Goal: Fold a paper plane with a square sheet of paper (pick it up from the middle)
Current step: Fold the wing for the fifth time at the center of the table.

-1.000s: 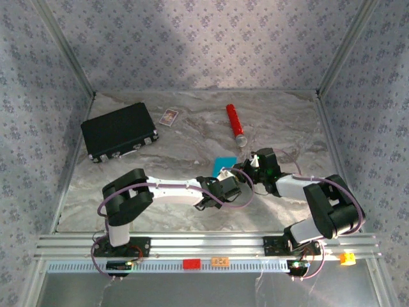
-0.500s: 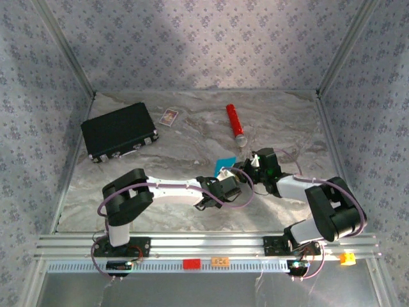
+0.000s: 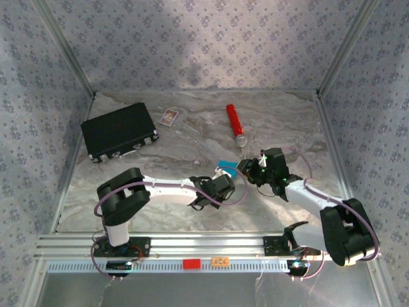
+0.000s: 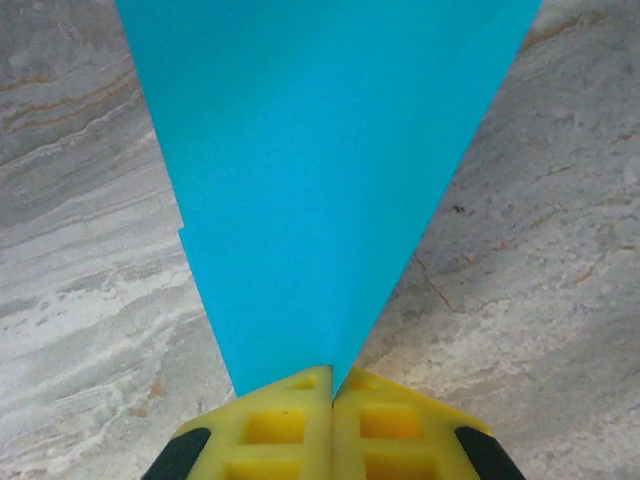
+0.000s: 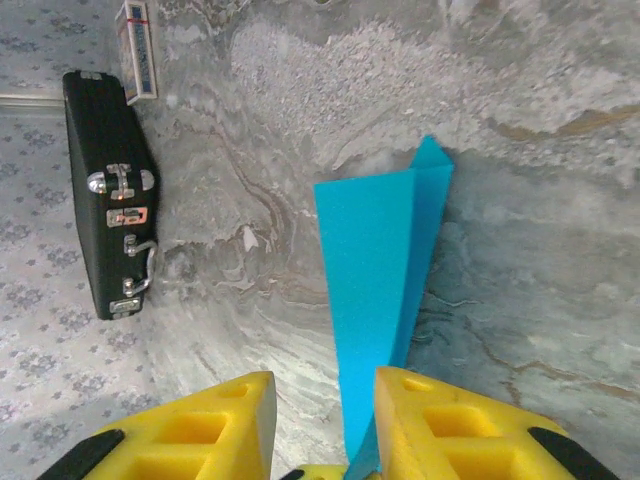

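Centre of the overhead view: my left claw (image 4: 332,385) has clamped shut on the folded cyan paper (image 4: 320,180) at its tip, while my right claw (image 5: 325,395) has just parted slightly, handing over the fold.

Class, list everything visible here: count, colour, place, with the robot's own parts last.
paper: one, cyan-blue, mid-table between the grippers
case: one, black, table's far left
card: one, white-edged, just right of the case
cylinder: one, red, far centre
table: one, grey marbled, underneath everything
left gripper: one, yellow fingers, shut on the paper
right gripper: one, yellow fingers, open, clear of the paper
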Motion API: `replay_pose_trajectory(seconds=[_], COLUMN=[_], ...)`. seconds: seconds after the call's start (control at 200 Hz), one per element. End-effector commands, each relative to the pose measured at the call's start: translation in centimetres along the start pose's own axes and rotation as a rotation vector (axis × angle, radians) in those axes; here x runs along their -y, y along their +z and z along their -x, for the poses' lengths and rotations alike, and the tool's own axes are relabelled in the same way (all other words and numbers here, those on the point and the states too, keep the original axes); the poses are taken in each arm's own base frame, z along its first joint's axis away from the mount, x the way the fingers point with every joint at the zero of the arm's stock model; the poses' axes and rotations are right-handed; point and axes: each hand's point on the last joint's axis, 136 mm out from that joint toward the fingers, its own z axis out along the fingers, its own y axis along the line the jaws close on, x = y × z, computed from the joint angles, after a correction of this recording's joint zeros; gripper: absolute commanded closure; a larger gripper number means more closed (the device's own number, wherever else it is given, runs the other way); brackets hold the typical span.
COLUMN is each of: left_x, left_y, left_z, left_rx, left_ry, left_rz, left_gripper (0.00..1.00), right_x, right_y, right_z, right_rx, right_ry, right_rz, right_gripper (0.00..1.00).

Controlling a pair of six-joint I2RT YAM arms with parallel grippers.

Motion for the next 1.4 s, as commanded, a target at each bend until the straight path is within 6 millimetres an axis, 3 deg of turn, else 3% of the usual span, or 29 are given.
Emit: replay_pose_trajectory(seconds=[0.0,0.395,0.805,1.069,1.394], left_x=[0.9,0.9,1.0,1.2,1.3], left_y=[-0.5,0.0,0.6,0.9,0.8], left_z=[0.6,0.3,0.1,0.4,0.7], left_rx=[0.014,-0.012,-0.058,-0.084,-0.094], left_ry=[-0.046,-0.141,-0.251,-0.340,-0.435], left_rz=[-0.081,-0.215,-0.381,-0.524,-0.677], left_gripper=[1.00,1.00,1.00,1.00,1.00], right_x=[2.0,2.1,1.4,0.5,-0.7], right_y=[-0.4,-0.3,0.1,0.9,1.9], right_z=[-0.3,-0.3,-0.5,-1.3,-2.8], right_rx=[0.008,0.009,-0.001,-0.037,-0.074], right_ry=[0.002,0.000,-0.041,-0.114,-0.238], right_rz=[-0.068,-0.059,-0.030,0.009,0.053], right_gripper=[0.66,0.66,0.72,0.82,0.83])
